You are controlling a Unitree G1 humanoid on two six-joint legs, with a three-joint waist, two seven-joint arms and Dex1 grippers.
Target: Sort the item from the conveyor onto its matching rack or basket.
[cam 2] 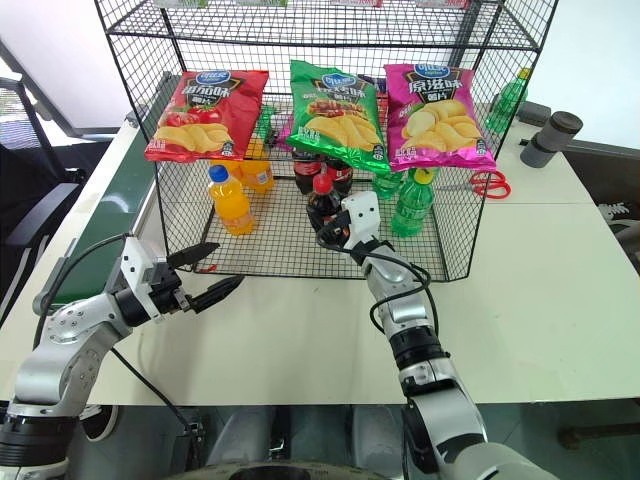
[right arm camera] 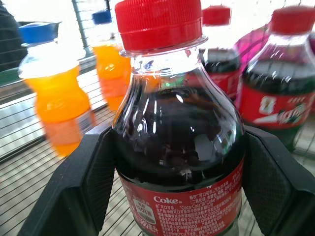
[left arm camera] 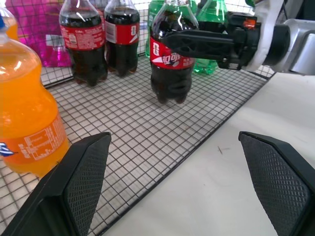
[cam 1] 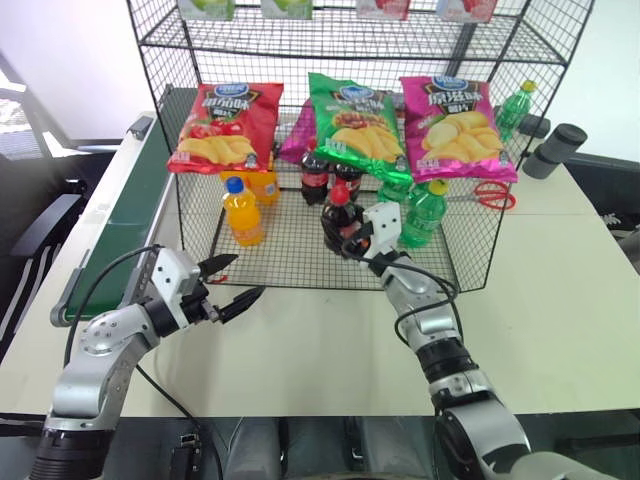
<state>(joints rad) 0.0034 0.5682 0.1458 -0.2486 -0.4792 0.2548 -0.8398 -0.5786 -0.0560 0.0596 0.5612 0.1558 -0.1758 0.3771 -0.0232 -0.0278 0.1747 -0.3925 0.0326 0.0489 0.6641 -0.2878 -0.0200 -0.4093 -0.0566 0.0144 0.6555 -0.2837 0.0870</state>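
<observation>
The right gripper (cam 1: pixel 352 236) is clamping its two black, finely ribbed fingers (right arm camera: pixel 96 172) on the cola bottle (cam 1: pixel 337 219), one on each side of the rounded, glossy body. The bottle is standing upright on the wire-grid floor of the rack (cam 1: pixel 300 262), just inside its open front edge. Its red ridged cap and red label are showing; the lower label is cut off in the right wrist view.

Just behind the gripper, two more cola bottles (cam 1: pixel 314 177) are standing together. Beside it, on the robot's right, green bottles (cam 1: pixel 424 213) are partly hiding behind the wrist. On the other side, an orange soda bottle (cam 1: pixel 242 211) with a blue cap is standing apart.

The left gripper (cam 1: pixel 232 286) is hovering over the table (cam 1: pixel 330 340) in front of the rack, its textured black fingers spread wide apart and gripping nothing.

Crinkly chip bags (cam 1: pixel 348 117) in red, green and pink are hanging across the rack's front. The dark-green conveyor (cam 1: pixel 120 225) is running along the robot's left, beside the pale table. Red scissors (cam 1: pixel 492 194) are lying behind the mesh.
</observation>
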